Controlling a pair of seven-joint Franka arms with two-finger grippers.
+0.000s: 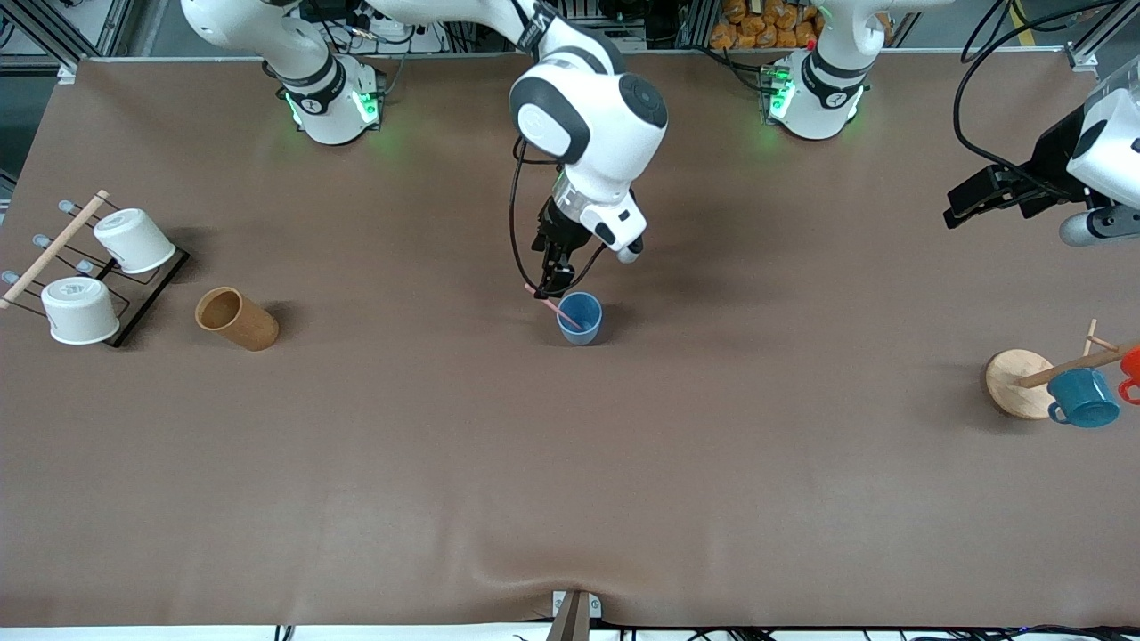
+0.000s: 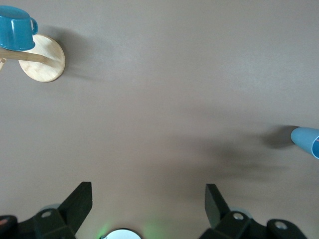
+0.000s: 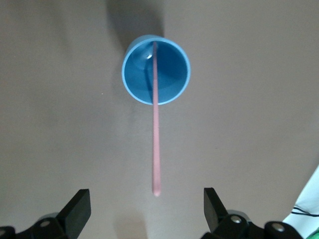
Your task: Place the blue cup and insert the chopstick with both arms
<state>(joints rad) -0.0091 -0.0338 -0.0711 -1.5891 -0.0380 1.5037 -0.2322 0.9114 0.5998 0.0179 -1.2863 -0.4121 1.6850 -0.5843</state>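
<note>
The blue cup (image 1: 580,318) stands upright at the table's middle; it also shows in the right wrist view (image 3: 156,68) and at the edge of the left wrist view (image 2: 305,140). The pale-pink chopstick (image 1: 557,307) has its lower end inside the cup and leans out over the rim (image 3: 155,139). My right gripper (image 1: 554,283) hangs just over the chopstick's upper end, open (image 3: 144,199), its fingers apart from the stick. My left gripper (image 1: 957,209) is open and empty (image 2: 148,194), raised over the left arm's end of the table.
A brown cylindrical holder (image 1: 236,318) stands upright toward the right arm's end, beside a rack (image 1: 89,267) with two white cups. At the left arm's end a wooden mug tree (image 1: 1015,383) carries a teal mug (image 1: 1082,398) and an orange one (image 1: 1131,365).
</note>
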